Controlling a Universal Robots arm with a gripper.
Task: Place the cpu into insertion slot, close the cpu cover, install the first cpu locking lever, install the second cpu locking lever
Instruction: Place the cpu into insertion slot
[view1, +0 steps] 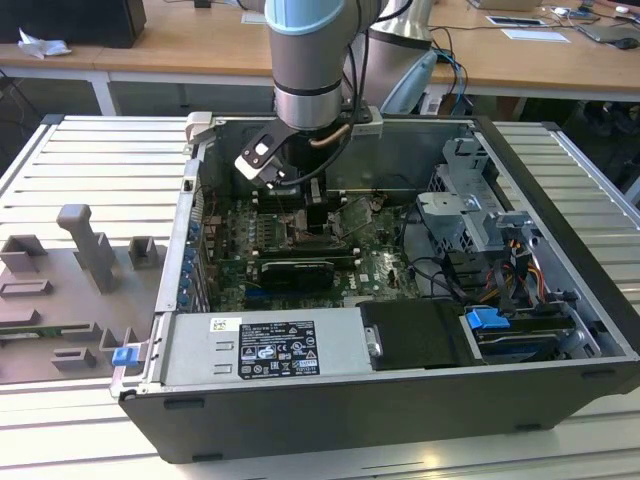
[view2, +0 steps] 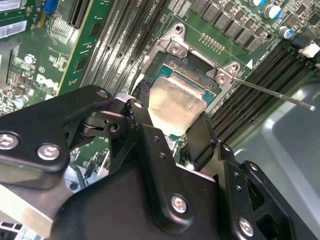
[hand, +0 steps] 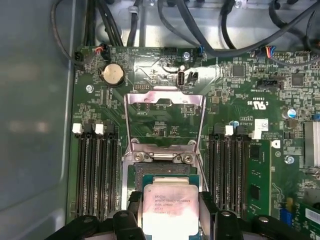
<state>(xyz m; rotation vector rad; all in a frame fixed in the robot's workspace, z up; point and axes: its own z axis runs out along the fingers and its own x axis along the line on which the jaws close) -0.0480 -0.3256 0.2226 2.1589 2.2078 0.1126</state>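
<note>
cpu (view2: 175, 105) | clamped between fingers (view2: 200, 140) | over insertion slot (view2: 187, 67) | cpu cover (hand: 150, 94) open

Black label (view1: 277, 349) w/ fine print on grey psu box (view1: 340, 345), lower centre of exterior view: unreadable. Faint print lines on cpu (hand: 169, 209) face. White logo (view2: 47, 81) on motherboard (view2: 20, 65).
</note>
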